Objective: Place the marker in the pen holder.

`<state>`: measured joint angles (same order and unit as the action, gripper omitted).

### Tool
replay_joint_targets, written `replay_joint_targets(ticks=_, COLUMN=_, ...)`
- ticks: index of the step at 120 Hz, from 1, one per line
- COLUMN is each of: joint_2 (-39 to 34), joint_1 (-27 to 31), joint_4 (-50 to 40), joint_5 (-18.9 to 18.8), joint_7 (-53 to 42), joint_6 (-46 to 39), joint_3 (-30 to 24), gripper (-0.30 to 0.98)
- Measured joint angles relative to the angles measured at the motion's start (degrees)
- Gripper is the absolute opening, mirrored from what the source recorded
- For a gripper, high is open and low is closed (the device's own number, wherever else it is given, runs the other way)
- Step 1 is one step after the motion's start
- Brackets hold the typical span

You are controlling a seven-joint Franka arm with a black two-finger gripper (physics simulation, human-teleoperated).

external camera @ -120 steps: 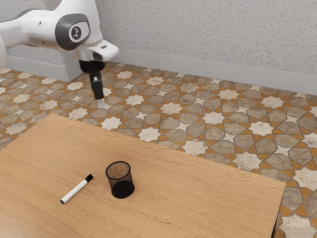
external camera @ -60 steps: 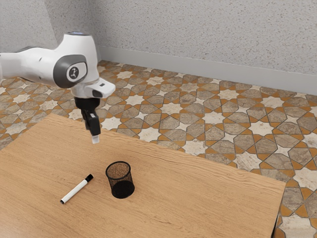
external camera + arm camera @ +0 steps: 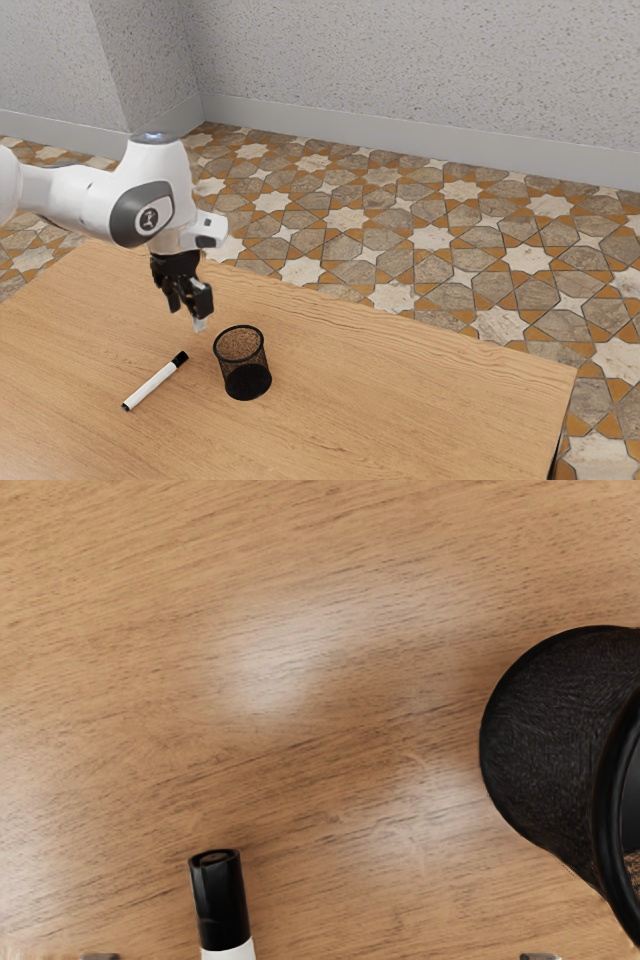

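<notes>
Light-brown wooden table (image 3: 430,400); above it, my black two-finger gripper (image 3: 188,315), fingers spread. Black mesh cylindrical pen holder (image 3: 246,382): upright, nearer the table's far edge than the marker. White, black-capped cylindrical marker (image 3: 152,383): lying on the table, just beside the holder.

The arm (image 3: 75,198) is built of smooth, rounded white casings, with a dark grey band (image 3: 125,216) curving round a white face that bears a small black emblem (image 3: 149,219). A white block (image 3: 207,229) with a dark patch juts above the black, angular two-fingered gripper (image 3: 187,312), which has a pale tip (image 3: 200,325).
</notes>
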<state>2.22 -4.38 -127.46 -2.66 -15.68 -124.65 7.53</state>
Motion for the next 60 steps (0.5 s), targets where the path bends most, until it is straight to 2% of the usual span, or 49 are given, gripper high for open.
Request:
replay_joint_targets(ticks=26, joint_2=1.27, joint_1=9.98, joint_4=-1.28, joint_5=-0.18, joint_7=4.71, joint_6=-3.57, joint_3=0.02, gripper=0.33)
replay_joint_targets(ticks=48, joint_2=1.98, joint_1=6.26, joint_4=-3.55, joint_5=-1.01, joint_7=7.57, joint_6=-5.88, joint_3=-0.13, gripper=0.29)
replay_joint_targets(ticks=60, joint_2=0.82, joint_1=6.02, joint_4=-7.24, joint_5=-1.44, joint_7=8.81, joint_6=-7.32, joint_3=-0.31, gripper=0.28)
